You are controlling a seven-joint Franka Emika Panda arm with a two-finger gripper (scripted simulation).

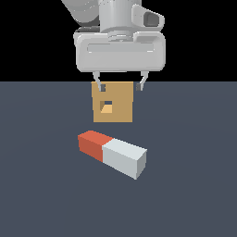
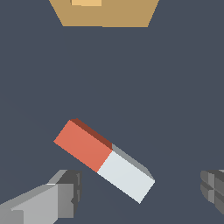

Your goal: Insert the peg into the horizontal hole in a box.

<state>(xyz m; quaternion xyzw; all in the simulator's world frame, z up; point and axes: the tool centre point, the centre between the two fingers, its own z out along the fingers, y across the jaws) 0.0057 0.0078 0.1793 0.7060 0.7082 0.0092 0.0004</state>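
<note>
Red-orange at one end and white-grey at the other, the peg lies flat on the dark blue-grey floor just below the centre of the exterior view, untouched. Its long axis runs on a diagonal there, from the red end at centre-left down to the white end at lower right — so it does not point at the hole. The gripper hangs high in the upper middle of that frame, its jaws spread wide and holding nothing. The peg sits below it and nearer the camera. In the wrist view the peg lies between the two fingertips, skewed to the line joining them, so I judge the wrist needs a turn before descending to grasp.

The tan box stands upright behind the peg, well apart from it, its square hole facing the exterior camera. The peg is a square-sectioned bar with crisp edges and flat faces, which should give the pads a firm hold. The red and white portions look about equally long.
</note>
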